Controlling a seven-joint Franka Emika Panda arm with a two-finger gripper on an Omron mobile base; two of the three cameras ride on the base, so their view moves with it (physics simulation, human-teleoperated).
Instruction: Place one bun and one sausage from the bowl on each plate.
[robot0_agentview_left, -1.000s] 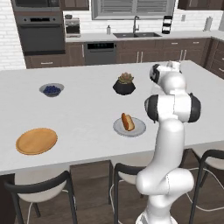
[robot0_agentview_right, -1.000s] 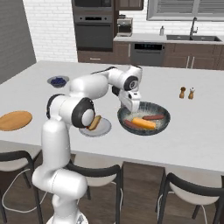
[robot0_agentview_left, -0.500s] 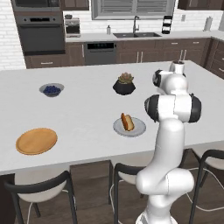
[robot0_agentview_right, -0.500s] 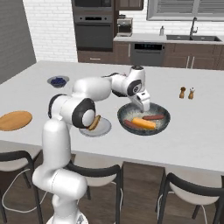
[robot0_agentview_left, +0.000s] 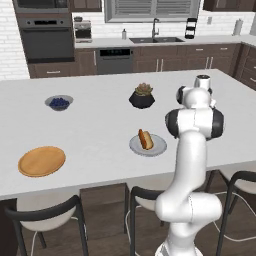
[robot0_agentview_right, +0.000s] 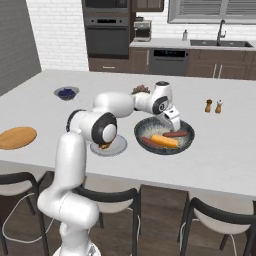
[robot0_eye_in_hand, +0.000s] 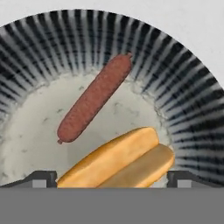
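- The jaws (robot0_eye_in_hand: 112, 178) hang spread open over the bowl (robot0_agentview_right: 187, 141), one tip on each side of a bun (robot0_eye_in_hand: 118, 159).
- A sausage (robot0_eye_in_hand: 94, 98) lies in the bowl just beyond that bun.
- The grey plate (robot0_agentview_left: 158, 147) on the table (robot0_agentview_left: 100, 125) holds a bun with no sausage; the orange plate (robot0_agentview_left: 42, 161) sits well apart.
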